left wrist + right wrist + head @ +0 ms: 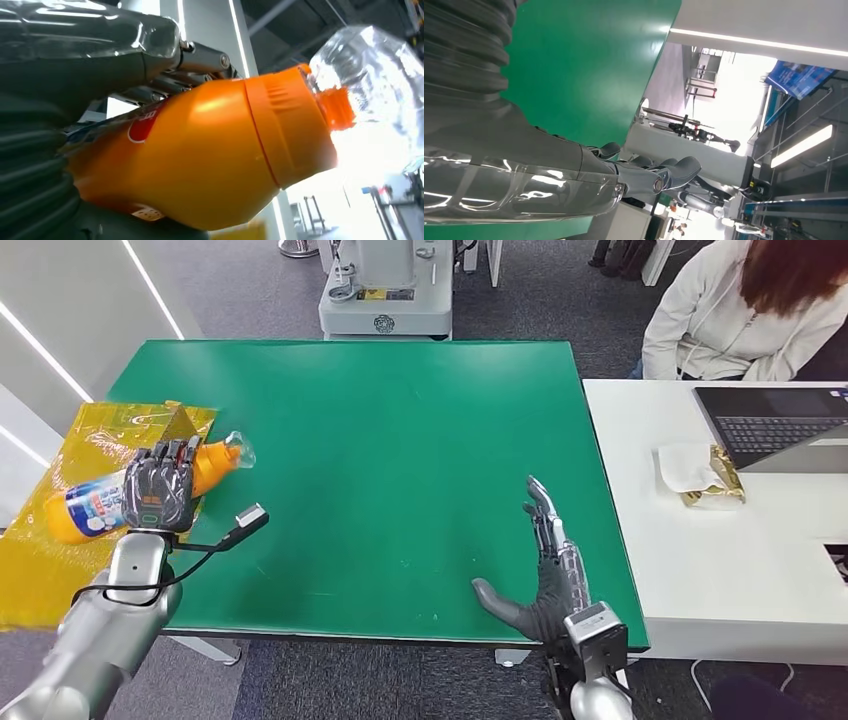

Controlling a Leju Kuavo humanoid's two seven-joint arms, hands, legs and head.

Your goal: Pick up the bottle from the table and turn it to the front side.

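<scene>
Right robot hand (545, 560) open, fingers straight, above green worktop (400, 470); left robot hand (158, 490) grips orange bottle (205, 466), clear cap beyond fingers.

Green surface (400, 460) fills centre of frame. Grey carpet floor (240, 290) along top and under bottom edge. White wall panel (60, 320) with bright light strips at upper left. Yellow sheet (60, 540) at left edge, overlapping surface's left corner. Grey machine base (385, 300) at top centre, behind surface. White desk (700, 560) at right, against surface; on it laptop (770, 425) and crumpled tissue with gold wrapper (705, 472). Person in white hoodie (720, 320) seated at upper right.
</scene>
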